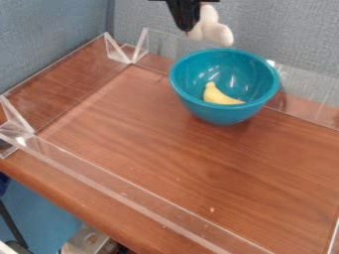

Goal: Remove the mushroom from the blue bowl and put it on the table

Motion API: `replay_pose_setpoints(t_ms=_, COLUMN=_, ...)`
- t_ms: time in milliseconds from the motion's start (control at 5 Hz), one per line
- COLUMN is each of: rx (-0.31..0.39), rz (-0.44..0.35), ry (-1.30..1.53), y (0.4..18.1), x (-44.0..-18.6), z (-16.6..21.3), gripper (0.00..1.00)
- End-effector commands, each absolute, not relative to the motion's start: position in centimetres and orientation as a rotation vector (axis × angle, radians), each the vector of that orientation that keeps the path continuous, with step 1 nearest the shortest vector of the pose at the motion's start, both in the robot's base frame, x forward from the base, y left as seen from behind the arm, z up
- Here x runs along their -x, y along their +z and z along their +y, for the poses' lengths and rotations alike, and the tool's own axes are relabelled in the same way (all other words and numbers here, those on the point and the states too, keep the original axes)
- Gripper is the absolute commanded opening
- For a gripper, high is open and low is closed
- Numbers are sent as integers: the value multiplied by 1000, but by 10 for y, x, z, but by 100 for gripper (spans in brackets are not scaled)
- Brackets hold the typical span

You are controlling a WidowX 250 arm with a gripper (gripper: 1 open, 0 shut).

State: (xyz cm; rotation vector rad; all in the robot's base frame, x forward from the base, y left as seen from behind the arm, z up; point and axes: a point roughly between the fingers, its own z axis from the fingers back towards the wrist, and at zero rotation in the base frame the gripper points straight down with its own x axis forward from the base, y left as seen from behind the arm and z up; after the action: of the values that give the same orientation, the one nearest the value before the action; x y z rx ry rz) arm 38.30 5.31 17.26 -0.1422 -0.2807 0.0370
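The cream-white mushroom (216, 32) hangs in the air above the far rim of the blue bowl (259, 99), pinched by my black gripper (200, 24) at the top edge of the camera view. The gripper is shut on it and points mostly downward; its upper part is cut off by the frame. The bowl stands at the back right of the wood-grain table (159, 139) and holds only a yellow banana-like piece (221, 95).
Low clear acrylic walls (126, 50) edge the tabletop on all sides. Bare wood stretches to the left of and in front of the bowl. A blue-grey wall stands behind.
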Motion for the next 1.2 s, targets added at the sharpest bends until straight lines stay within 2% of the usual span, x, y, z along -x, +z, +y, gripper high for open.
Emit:
replay_pose_setpoints(t_ms=0, rx=120, rz=-371, ry=40, y=200, x=-370, z=66, gripper=0)
replay_pose_setpoints(t_ms=200, rx=118, rz=-374, ry=52, y=198, x=-360, z=75, gripper=0)
replay_pose_setpoints(t_ms=400, rx=113, rz=-356, ry=16, y=189, x=-336, z=69, gripper=0)
replay_pose_setpoints(t_ms=600, rx=96, rz=-326, ry=-48, y=179, x=-312, z=58, gripper=0)
replay_pose_setpoints(t_ms=800, rx=108, rz=-317, ry=-133, y=182, x=-300, z=35, gripper=0)
replay_pose_setpoints(t_ms=1000, rx=96, rz=-295, ry=-145, y=172, x=-286, z=27, gripper=0)
